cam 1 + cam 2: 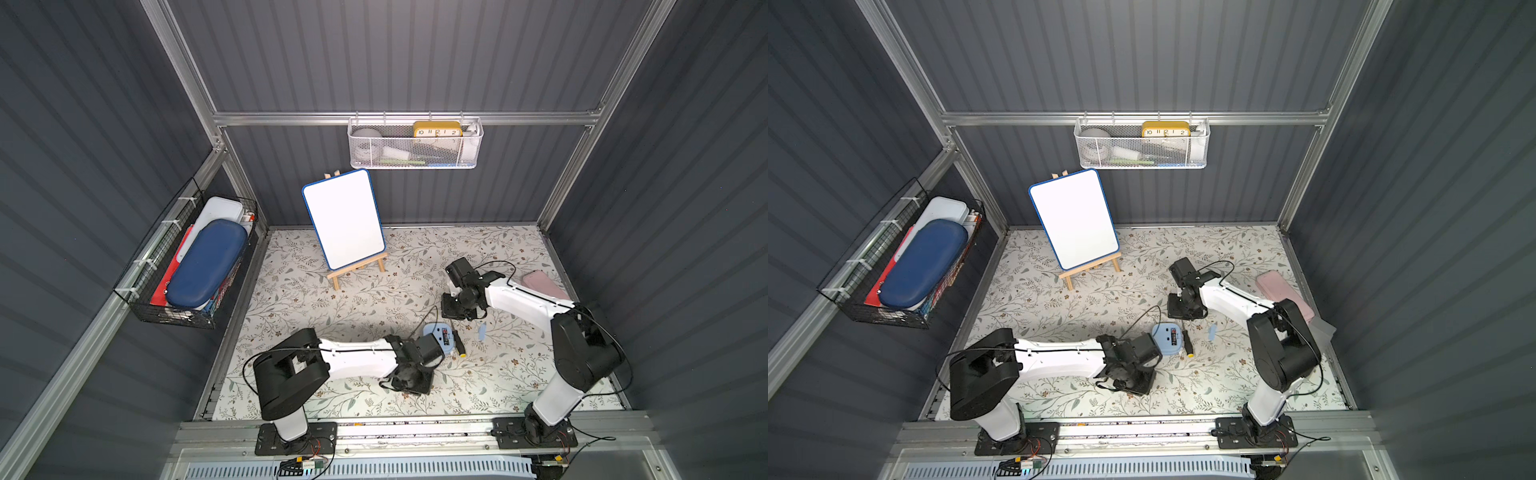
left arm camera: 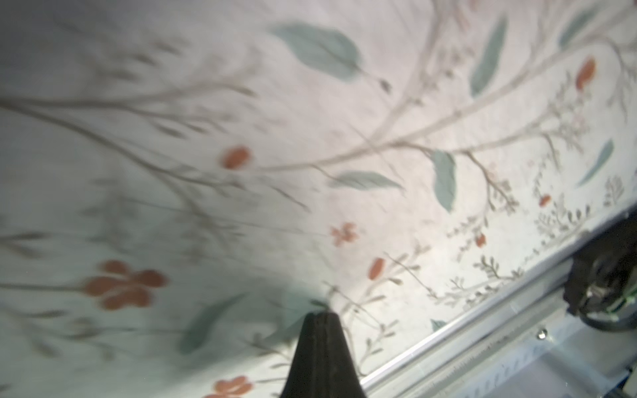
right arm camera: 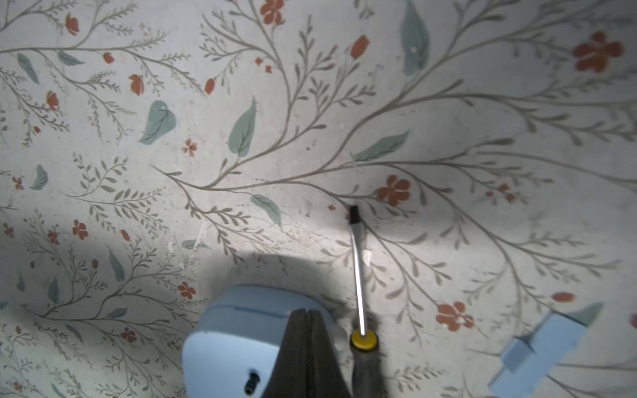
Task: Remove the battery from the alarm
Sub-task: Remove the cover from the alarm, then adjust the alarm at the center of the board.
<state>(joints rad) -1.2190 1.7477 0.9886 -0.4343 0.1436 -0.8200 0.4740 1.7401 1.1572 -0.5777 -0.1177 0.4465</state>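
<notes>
A: Top views — how are the arms posed?

B: The left arm (image 1: 357, 357) is stretched low across the tabletop (image 1: 316, 299), its wrist beside the alarm (image 1: 438, 338). The right arm (image 1: 523, 299) is bent at the elbow, reaching inward.

A: And the fingers?

B: The left gripper (image 2: 319, 315) is seen pressed closed, nothing held. The right gripper (image 3: 307, 312) is likewise closed and empty, above the alarm (image 3: 238, 330).

A: The battery?

B: The battery (image 1: 1172, 336) is seen lying in the alarm's open back; a screwdriver (image 3: 358, 286) lies just beside.
</notes>
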